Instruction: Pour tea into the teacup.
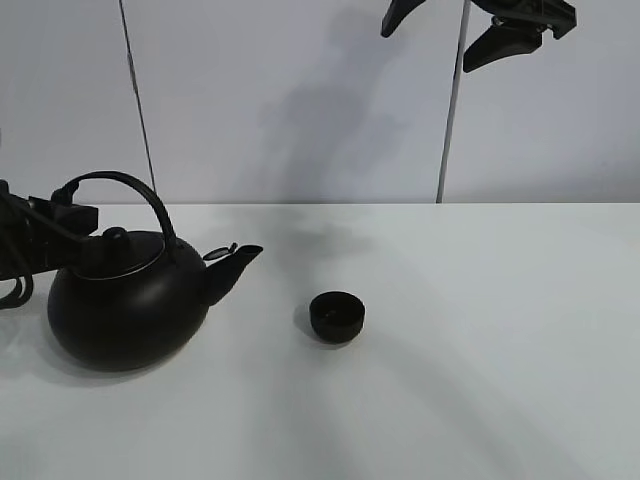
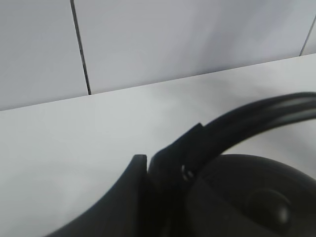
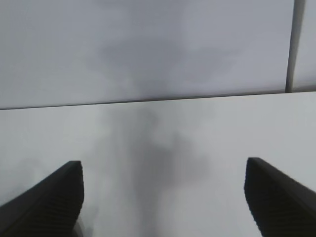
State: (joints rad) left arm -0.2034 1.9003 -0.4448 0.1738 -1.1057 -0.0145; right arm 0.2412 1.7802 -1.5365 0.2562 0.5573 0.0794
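Observation:
The small black teacup [image 1: 337, 315] stands upright on the white table [image 1: 480, 360], near the middle. To its left sits the big round black kettle [image 1: 125, 300], its spout pointing toward the cup. My left gripper [image 1: 68, 215] reaches in from the left edge and is shut on the lower left end of the kettle's arched handle [image 1: 140, 190]. The left wrist view shows one dark finger [image 2: 129, 192] pressed against the handle [image 2: 247, 123] above the kettle's lid [image 2: 256, 197]. High up at the back right, my right gripper [image 1: 470, 25] hangs open and holds nothing; its fingers [image 3: 49, 197] stand wide apart.
A pale wall [image 1: 300, 100] with thin vertical seams closes off the far edge of the table. Dark cables of the left arm [image 1: 15, 270] hang beside the kettle. White tabletop stretches to the right of the cup.

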